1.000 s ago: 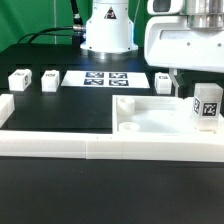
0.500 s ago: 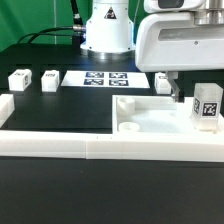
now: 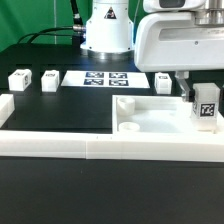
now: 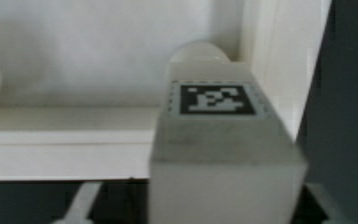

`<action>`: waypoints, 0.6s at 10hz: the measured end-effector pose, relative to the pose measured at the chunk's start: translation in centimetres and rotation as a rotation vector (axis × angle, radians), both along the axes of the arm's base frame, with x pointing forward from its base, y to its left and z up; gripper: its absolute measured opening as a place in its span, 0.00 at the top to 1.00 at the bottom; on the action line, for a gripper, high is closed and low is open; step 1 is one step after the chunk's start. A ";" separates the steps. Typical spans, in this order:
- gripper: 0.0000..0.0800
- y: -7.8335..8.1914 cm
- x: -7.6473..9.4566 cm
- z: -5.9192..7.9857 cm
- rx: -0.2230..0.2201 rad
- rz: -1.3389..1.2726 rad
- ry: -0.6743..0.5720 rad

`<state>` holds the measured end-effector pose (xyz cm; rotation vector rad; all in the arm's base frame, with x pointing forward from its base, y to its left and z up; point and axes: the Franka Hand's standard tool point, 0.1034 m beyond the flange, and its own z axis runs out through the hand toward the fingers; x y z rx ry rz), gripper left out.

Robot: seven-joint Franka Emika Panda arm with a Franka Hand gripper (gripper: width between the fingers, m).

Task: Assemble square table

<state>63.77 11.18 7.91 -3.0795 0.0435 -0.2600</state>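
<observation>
The white square tabletop [image 3: 150,118] lies on the exterior view's right, with a round hole boss near its left corner. My gripper [image 3: 204,100] is shut on a white tagged leg block [image 3: 207,108] and holds it upright over the tabletop's right end. In the wrist view the leg block [image 4: 220,130] fills the middle between my fingers [image 4: 82,198], with the tabletop [image 4: 87,110] beyond it. Two leg blocks [image 3: 18,79] [image 3: 49,78] lie at the far left, and another [image 3: 163,80] behind the tabletop.
The marker board [image 3: 105,78] lies flat in front of the robot base [image 3: 106,30]. Long white border bars [image 3: 90,148] run along the front, with a short end piece [image 3: 5,108] at the left. Black table surface lies between them.
The wrist housing shifted a little toward the exterior view's left. The held leg block has not moved and still stands upright over the tabletop.
</observation>
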 end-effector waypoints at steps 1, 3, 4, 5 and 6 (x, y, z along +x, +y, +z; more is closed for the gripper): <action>0.64 0.0 0.0 0.0 0.016 -0.083 0.004; 0.64 -0.1 0.0 -0.1 0.040 -0.222 0.013; 0.64 -0.1 0.0 -0.2 0.048 -0.361 0.034; 0.64 -0.3 -0.1 -0.2 0.056 -0.562 0.064; 0.64 -0.4 -0.1 -0.3 0.058 -0.718 0.087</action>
